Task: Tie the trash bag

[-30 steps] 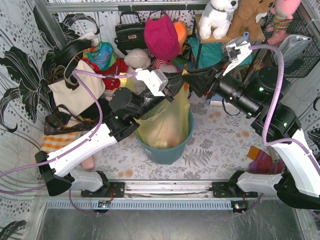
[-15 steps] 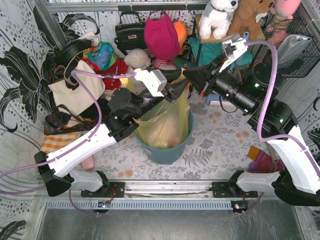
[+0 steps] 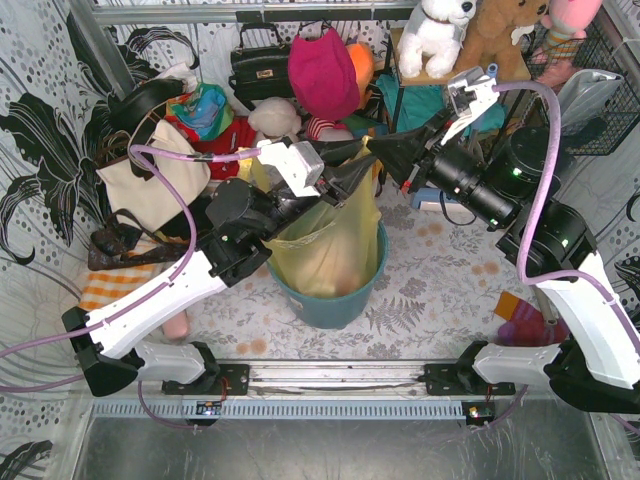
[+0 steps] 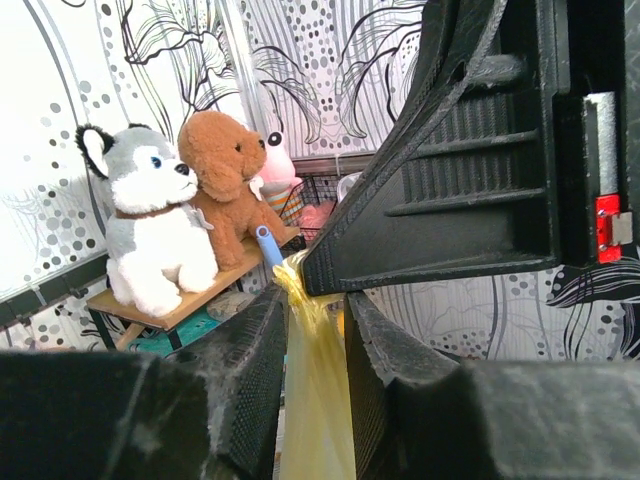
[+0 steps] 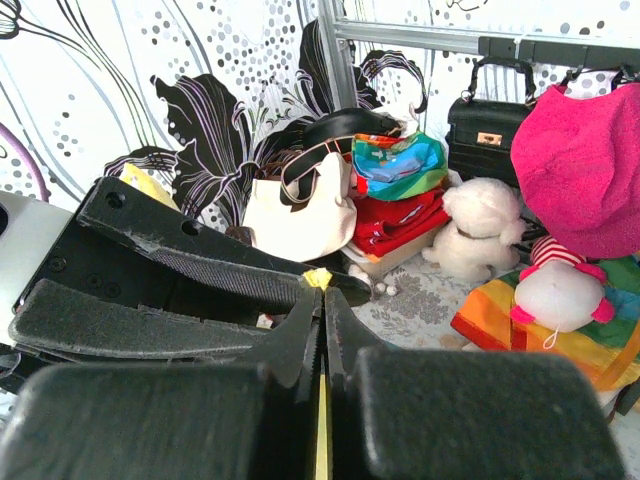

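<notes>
Trash bag point(image 3: 330, 240): inside the bin point(image 3: 340, 305), top drawn up above the rim.
Left gripper point(image 3: 355, 172): on the bag's top, from the left.
Right gripper point(image 3: 385, 155): on the bag's top, from the right.
Tote bag point(image 3: 150, 180): left of the bin.
Handbag point(image 3: 258, 68): behind the bin.
Plush dogs point(image 3: 440, 30): on a shelf point(image 4: 180, 312), behind right.

Brightly and evenly lit from above, with only soft, faint shadows. Washed out on the white wallpaper point(image 4: 50, 120) beyond the left gripper point(image 4: 315, 305). Blurred and dark on the near fingers point(image 4: 240, 380) there and at the right gripper point(image 5: 322, 305); sharp on the toys point(image 4: 150, 235) behind. Glowing, lit through, on the trash bag point(image 4: 318, 400).
</notes>
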{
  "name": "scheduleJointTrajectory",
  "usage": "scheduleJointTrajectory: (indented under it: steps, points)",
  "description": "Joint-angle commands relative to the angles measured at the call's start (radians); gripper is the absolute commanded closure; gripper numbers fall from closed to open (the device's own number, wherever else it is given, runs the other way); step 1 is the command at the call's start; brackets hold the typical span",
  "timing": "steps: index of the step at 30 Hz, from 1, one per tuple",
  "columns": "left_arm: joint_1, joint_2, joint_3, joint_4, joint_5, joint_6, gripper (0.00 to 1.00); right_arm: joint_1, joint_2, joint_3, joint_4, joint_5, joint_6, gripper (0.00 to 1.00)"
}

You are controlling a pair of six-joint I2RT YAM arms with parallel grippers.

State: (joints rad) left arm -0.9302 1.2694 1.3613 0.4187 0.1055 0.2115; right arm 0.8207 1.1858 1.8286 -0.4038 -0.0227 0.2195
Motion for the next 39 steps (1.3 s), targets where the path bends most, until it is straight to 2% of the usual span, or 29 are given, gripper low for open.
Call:
scheduleJointTrajectory:
  steps: [1,12,15,17,20,27,39]
  points:
    - [-0.001,-0.012,0.02,0.045,0.002,0.007,0.68,0.005,-0.021,-0.003,0.032,-0.002,-0.011,1.0]
    - [-0.001,-0.017,0.018,0.038,-0.005,-0.009,0.92,0.005,-0.032,-0.013,0.044,0.011,-0.008,1.0]
    - [-0.001,-0.024,0.018,0.02,0.005,-0.016,0.97,0.005,-0.044,-0.014,0.06,0.022,-0.009,0.82]
    - [-0.001,-0.031,0.018,-0.003,0.022,-0.017,1.0,0.005,-0.051,-0.014,0.072,0.03,-0.01,0.73]
    - [-0.001,-0.048,0.014,-0.051,0.089,-0.018,1.0,0.005,-0.052,-0.015,0.082,0.036,-0.014,0.69]
    - [-0.001,-0.107,-0.037,-0.071,0.247,-0.057,1.0,0.005,-0.022,-0.003,0.077,0.016,-0.012,0.68]
    - [-0.001,-0.212,-0.182,-0.035,0.317,-0.119,1.0,0.005,0.086,0.083,0.048,-0.179,0.019,0.68]
